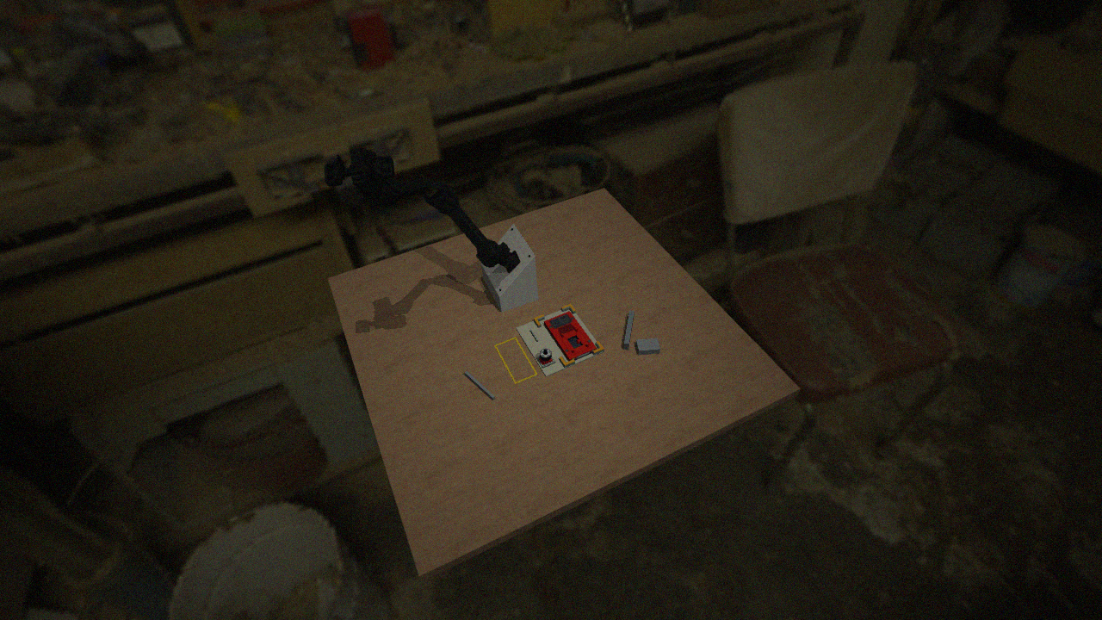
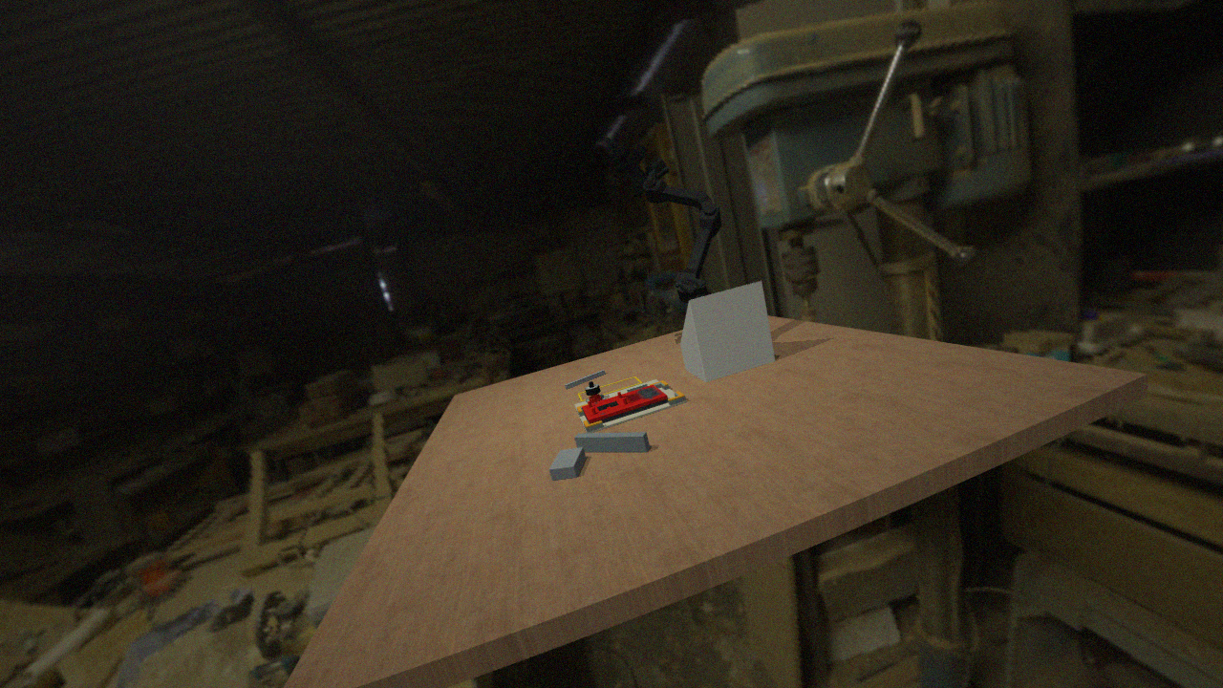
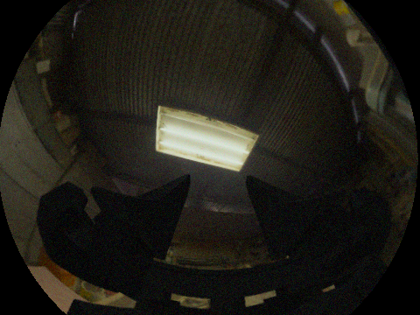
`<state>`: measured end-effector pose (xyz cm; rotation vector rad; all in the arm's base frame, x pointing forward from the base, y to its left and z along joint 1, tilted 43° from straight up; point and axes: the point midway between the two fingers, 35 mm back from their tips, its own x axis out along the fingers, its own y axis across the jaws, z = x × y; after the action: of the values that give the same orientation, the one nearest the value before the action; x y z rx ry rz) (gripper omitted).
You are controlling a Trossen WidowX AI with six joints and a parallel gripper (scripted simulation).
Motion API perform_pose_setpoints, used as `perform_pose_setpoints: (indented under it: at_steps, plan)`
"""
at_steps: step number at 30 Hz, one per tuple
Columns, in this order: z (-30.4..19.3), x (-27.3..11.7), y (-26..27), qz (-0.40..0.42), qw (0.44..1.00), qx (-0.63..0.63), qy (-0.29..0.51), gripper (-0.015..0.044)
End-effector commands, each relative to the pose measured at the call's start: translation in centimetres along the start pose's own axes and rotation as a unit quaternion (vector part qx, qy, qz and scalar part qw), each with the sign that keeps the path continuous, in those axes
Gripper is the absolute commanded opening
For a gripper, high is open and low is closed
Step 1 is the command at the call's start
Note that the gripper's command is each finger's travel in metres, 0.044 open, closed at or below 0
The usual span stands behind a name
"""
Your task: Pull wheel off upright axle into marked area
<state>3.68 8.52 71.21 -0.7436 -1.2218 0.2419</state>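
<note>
Surface [image 1: 539, 462]: square wooden top, with wide bare margins toward its near and right edges, away from the grey mount block [image 1: 512, 281] at its far side. Arm [image 1: 462, 220] rises from the block and folds back beyond the far edge. Pincer [image 3: 217, 205] points up at a ceiling light, parted, grasping nothing. No legible writing anywhere. In front of the block lies a pale baseplate [image 1: 539, 346] carrying a red panel [image 1: 572, 336]. Marked area [image 1: 514, 361]: yellow outline just left of the baseplate. Wheel [image 1: 544, 356] sits on its axle at the baseplate's near-left corner, beside the outline. Two grey blocks [image 1: 639, 337] lie right of the baseplate, a thin rod [image 1: 478, 385] left of the outline.
</note>
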Motion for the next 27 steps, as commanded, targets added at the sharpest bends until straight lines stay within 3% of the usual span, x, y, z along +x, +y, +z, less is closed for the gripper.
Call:
perform_pose_setpoints:
  at_steps: [1, 14, 27]
  plan:
    - [-4.0, 0.4, 0.1, -0.014, 0.998, 0.05, 0.043, 0.03]
    - [-25.4, -0.8, 6.3, -0.055, 0.923, 0.246, 0.291, 0.03]
    - [-41.5, -9.1, 19.3, -0.063, 0.761, 0.337, 0.551, 0.03]
